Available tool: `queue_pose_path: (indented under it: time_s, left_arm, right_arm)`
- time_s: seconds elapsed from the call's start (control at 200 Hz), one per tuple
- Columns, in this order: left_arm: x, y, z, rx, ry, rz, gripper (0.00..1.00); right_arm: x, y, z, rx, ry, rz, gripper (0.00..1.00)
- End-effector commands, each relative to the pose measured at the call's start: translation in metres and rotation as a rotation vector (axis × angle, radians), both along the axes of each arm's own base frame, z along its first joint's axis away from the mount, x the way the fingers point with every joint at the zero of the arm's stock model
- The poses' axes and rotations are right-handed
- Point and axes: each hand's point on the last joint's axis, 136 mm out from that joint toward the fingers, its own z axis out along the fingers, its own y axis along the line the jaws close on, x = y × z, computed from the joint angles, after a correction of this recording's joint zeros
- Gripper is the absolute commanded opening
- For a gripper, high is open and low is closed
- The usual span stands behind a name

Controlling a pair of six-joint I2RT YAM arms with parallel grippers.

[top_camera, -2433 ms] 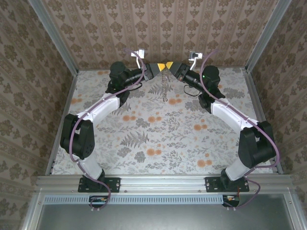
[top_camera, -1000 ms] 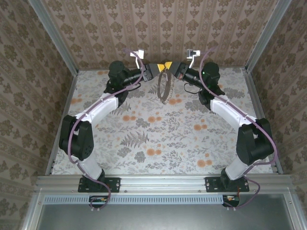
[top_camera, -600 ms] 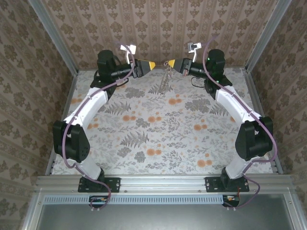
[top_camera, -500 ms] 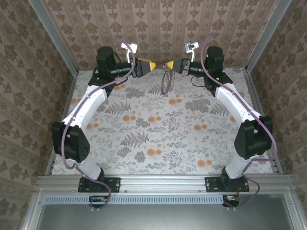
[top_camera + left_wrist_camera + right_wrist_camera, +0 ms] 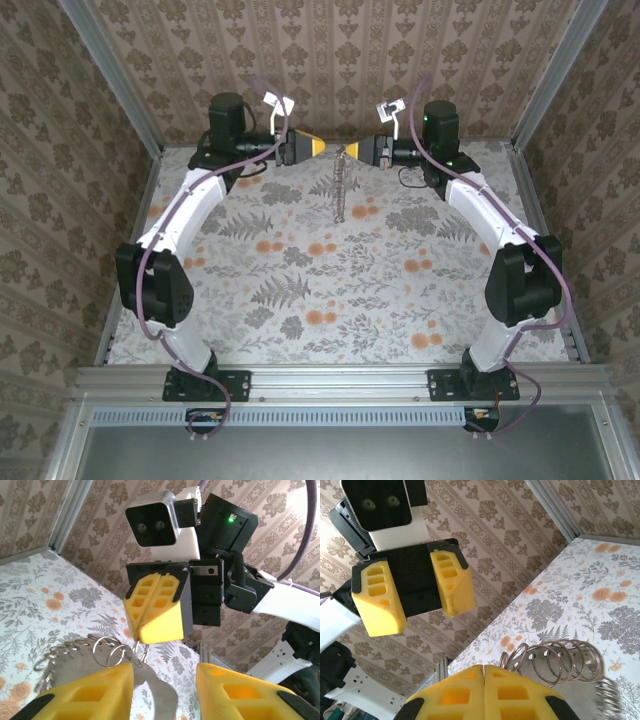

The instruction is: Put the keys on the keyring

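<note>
Separated since the earlier frames, when their tips were meeting, the left gripper (image 5: 319,149) and right gripper (image 5: 350,150) are now facing each other across a small gap above the far end of the floral table (image 5: 300,290). Left gripper is standing with its yellow fingers (image 5: 375,597) spread and holding nothing, while the right gripper is pinching the keyring (image 5: 341,188) between pressed-together tips. Keyring is hanging from that pinch as a narrow strand, no longer an open loop, its rings bunching just below, near the left gripper.
</note>
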Motion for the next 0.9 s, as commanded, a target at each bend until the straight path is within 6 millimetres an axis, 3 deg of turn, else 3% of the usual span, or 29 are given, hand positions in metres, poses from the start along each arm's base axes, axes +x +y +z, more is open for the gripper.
queue_pose_path:
  time_s: [0.0, 0.895]
  left_arm:
    - [-0.013, -0.007, 0.01, -0.019, -0.032, -0.079, 0.36]
    - [-0.006, -0.031, -0.019, 0.005, 0.038, -0.127, 0.32]
  right_arm:
    - [-0.007, 0.002, 0.013, 0.03, -0.047, 0.032, 0.0]
    - [-0.011, 0.008, 0.016, 0.036, -0.056, 0.041, 0.0]
